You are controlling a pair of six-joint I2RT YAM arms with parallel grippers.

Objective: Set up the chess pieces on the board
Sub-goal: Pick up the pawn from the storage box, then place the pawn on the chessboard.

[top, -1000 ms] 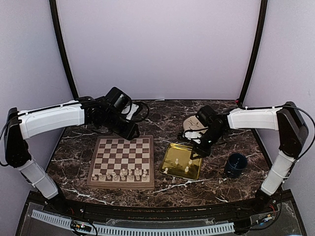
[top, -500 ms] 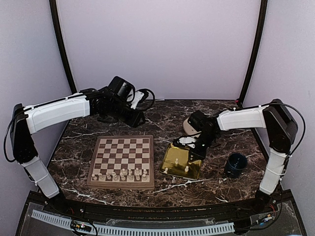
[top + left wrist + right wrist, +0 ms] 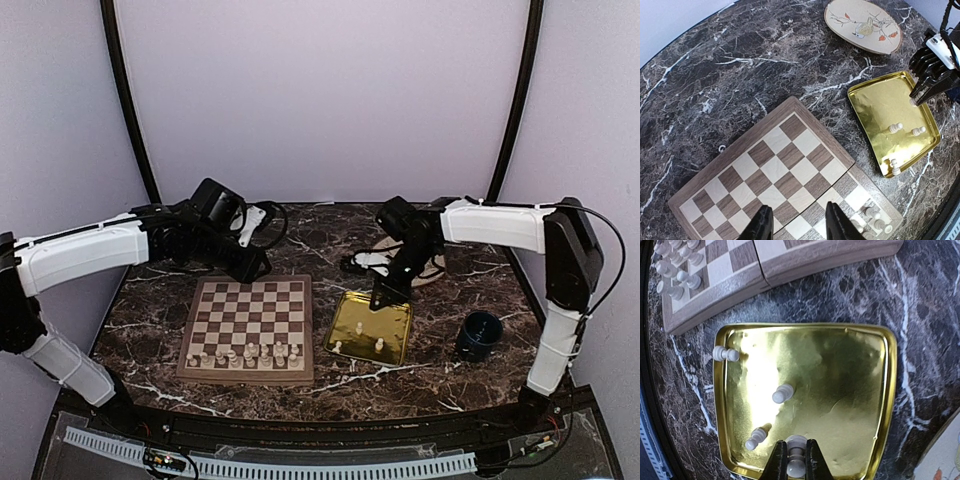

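Note:
The wooden board (image 3: 250, 318) lies left of centre, with several cream chess pieces (image 3: 245, 353) along its near rows. It also shows in the left wrist view (image 3: 770, 170) and the right wrist view (image 3: 765, 265). My right gripper (image 3: 795, 465) is shut on a cream pawn (image 3: 796, 471) over the far edge of the gold tray (image 3: 840, 380). In the top view the right gripper (image 3: 378, 298) sits at the tray's (image 3: 395, 340) far edge. Three pieces (image 3: 782, 393) stay in the tray. My left gripper (image 3: 799, 217) is open and empty above the board's far half, and it also shows in the top view (image 3: 255, 268).
A dark blue cup (image 3: 478, 335) stands right of the tray. An oval painted plate (image 3: 425, 268) lies behind the tray, partly under the right arm; it also shows in the left wrist view (image 3: 862, 25). The table is dark marble.
My right gripper closed on one pawn from the tray and shifted left toward the tray's far edge; three pieces are left there. My left arm swung up, then back down and left.

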